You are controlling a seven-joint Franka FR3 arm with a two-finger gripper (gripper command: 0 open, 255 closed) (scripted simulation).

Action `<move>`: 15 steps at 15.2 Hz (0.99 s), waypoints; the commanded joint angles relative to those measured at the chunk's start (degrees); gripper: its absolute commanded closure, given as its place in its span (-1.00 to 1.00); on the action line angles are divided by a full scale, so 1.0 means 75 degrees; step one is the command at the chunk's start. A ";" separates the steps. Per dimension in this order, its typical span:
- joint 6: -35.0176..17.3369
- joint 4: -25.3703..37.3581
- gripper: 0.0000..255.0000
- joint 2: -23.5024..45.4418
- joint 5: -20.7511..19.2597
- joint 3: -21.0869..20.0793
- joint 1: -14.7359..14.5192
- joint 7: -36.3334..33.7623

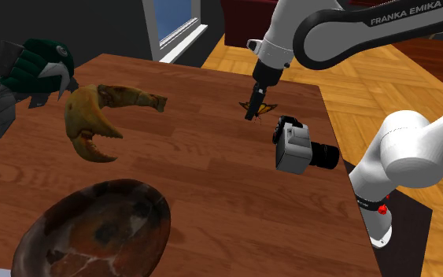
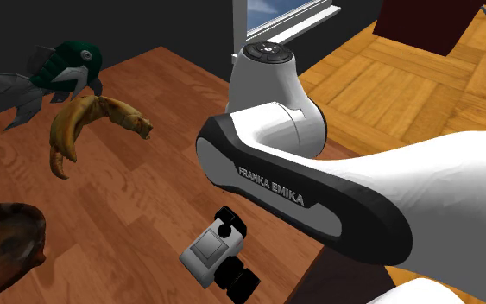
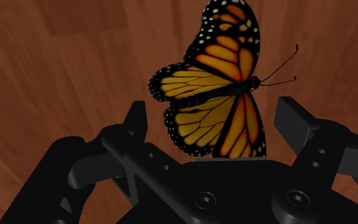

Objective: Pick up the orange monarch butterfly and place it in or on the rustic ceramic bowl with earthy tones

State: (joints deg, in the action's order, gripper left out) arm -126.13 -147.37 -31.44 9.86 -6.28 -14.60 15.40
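The orange and black monarch butterfly sits on the wooden table with its wings raised in a V. My gripper is low over it and open; the fingers stand on either side of the wings without touching them. In the shoulder view the gripper points down at the butterfly near the table's far right edge. The brown mottled ceramic bowl sits at the near left of the table, far from the gripper, and its rim also shows at the second exterior view's lower left.
A large crab claw and a dark green and grey fish lie at the shoulder view's left. A grey and black camera sits close to the gripper by the table's right edge. The table drops to parquet floor beyond.
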 commanded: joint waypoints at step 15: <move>0.0447 0.0327 1.00 -0.0122 -0.0044 0.0023 0.0017 -0.0044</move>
State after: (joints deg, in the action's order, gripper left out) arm -123.42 -145.42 -32.25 9.64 -6.25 -14.56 14.98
